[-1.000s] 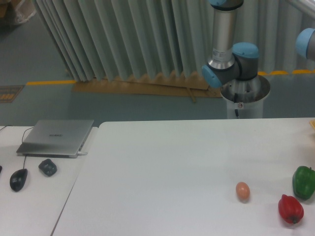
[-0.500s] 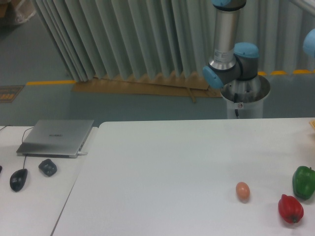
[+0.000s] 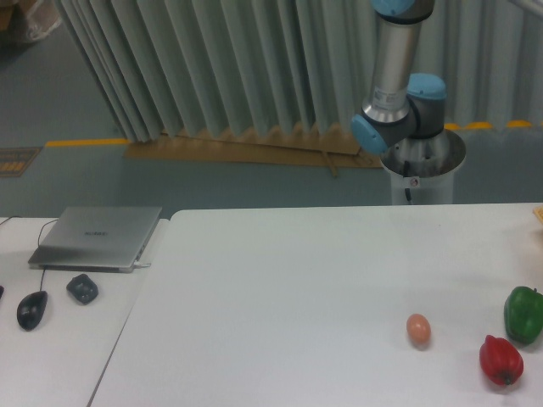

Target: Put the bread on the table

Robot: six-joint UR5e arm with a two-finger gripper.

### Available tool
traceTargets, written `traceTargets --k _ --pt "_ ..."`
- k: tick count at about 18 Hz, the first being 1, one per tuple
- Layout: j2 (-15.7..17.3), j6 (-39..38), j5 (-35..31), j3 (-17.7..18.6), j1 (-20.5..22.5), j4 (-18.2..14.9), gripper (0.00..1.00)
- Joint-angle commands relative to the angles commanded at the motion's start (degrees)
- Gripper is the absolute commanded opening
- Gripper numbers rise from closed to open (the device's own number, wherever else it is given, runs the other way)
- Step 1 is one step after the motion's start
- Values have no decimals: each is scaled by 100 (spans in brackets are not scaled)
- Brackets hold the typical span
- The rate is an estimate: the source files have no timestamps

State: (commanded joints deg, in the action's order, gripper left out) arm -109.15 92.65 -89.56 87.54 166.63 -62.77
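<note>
On tabletop (image 3: 280,280), egg (image 3: 418,329), red pepper (image 3: 501,360) and green pepper (image 3: 523,314) are seen at 4 o'clock. Tool out of frame; state cannot be told.

Only the lower part of the arm (image 3: 397,93) is seen, at the upper right, behind the far edge of the surface (image 3: 322,280). A grey cylindrical base (image 3: 422,165) is stood on the floor side, and a blue-capped shoulder joint (image 3: 399,123) is mounted on it. From that joint a silver tubular link (image 3: 395,59) is raised almost upright, tilted slightly to the right, and is cut off by the top edge at another blue cap (image 3: 404,7). The wrist and the end effector are not shown, so their state cannot be read
</note>
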Motion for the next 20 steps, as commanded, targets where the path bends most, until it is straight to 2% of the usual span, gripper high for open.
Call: traceTargets --k 5,9,20 --pt "-467 -132 -9 -114 176 186 100" --pt "-555 -537 -9 -229 176 169 100" --pt "-924 -555 -26 -642 141 274 100"
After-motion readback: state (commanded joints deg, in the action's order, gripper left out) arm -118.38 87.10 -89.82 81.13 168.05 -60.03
